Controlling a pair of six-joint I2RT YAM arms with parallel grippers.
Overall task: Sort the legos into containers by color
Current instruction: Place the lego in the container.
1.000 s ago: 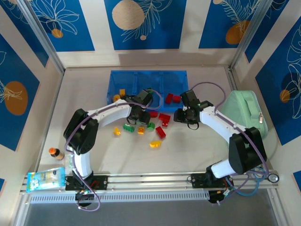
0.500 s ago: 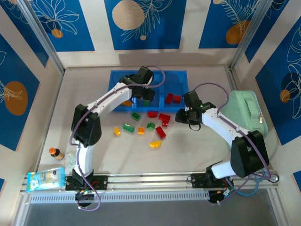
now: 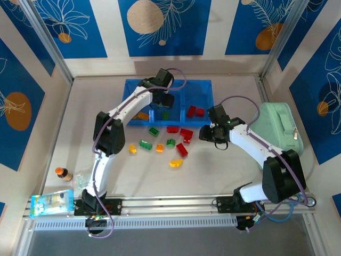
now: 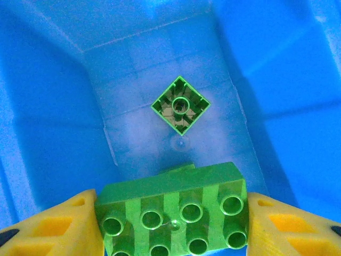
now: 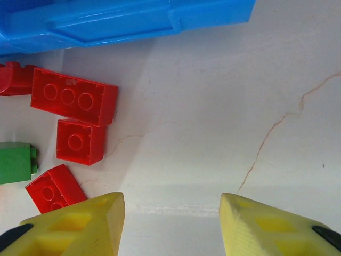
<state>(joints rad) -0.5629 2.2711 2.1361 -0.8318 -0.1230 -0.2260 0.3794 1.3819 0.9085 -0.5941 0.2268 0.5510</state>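
Observation:
My left gripper (image 3: 164, 101) hangs over the middle compartment of the blue tray (image 3: 202, 85), shut on a green eight-stud lego (image 4: 170, 194) clamped between its yellow fingers (image 4: 58, 226). Below it a small green lego (image 4: 180, 105) lies upside down on the compartment floor. Two red legos (image 3: 195, 111) sit in the right compartment and some yellow-orange ones (image 3: 140, 114) in the left. My right gripper (image 3: 205, 133) is open just above the bare table, right of loose red legos (image 5: 74, 96). Several red, green and yellow legos (image 3: 170, 142) lie scattered in front of the tray.
A mint-green zippered case (image 3: 277, 128) stands at the right, close to my right forearm. A small bottle (image 3: 64, 173) and a snack packet (image 3: 51, 201) lie at the near left. The tray's front wall (image 5: 122, 21) runs just beyond the right gripper.
My left arm has swung from the loose legos up and back over the tray's middle compartment, carrying the green lego. The right gripper has shifted only slightly.

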